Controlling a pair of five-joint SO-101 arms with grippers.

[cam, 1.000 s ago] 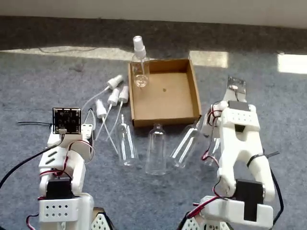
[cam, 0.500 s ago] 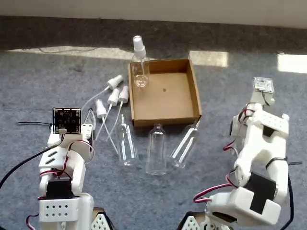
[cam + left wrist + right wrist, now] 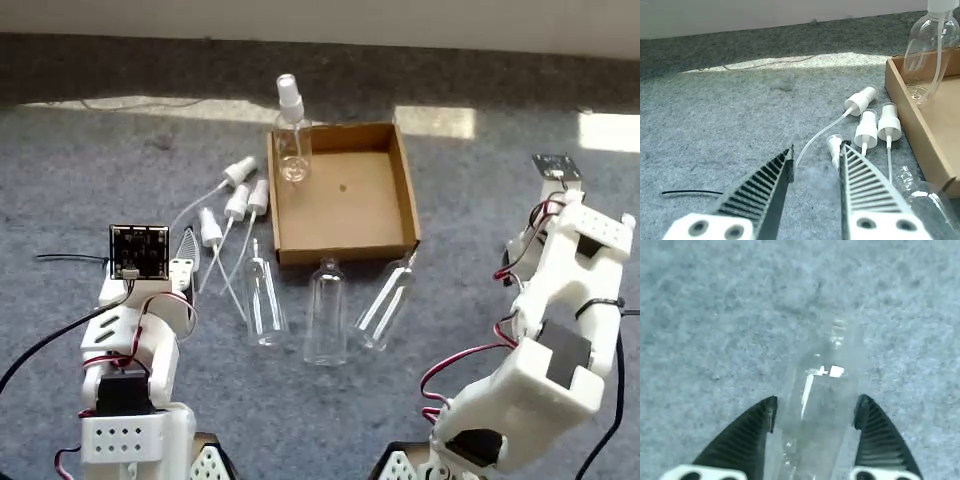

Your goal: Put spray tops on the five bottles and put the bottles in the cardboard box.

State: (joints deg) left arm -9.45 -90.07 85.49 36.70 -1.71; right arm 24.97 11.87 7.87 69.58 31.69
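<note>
Grey carpet [image 3: 90,160] lies under everything. The right wrist view shows a clear bottle [image 3: 812,385] between the black fingers of the right end effector [image 3: 816,401]. Both fingers are at its sides, opening just above the carpet. From above, that arm stands well off to the side of the cardboard box [image 3: 412,190].

The left end effector [image 3: 817,150] is spread open, with one spray top [image 3: 834,144] at a fingertip and three more tops [image 3: 862,100] just beyond it. Past those, ahead and to one side, the box holds a single capped bottle [image 3: 291,140], upright in its far corner on the left end effector's side. Three uncapped bottles [image 3: 325,310] lie side by side against the box's near wall, between the two end effectors.
</note>
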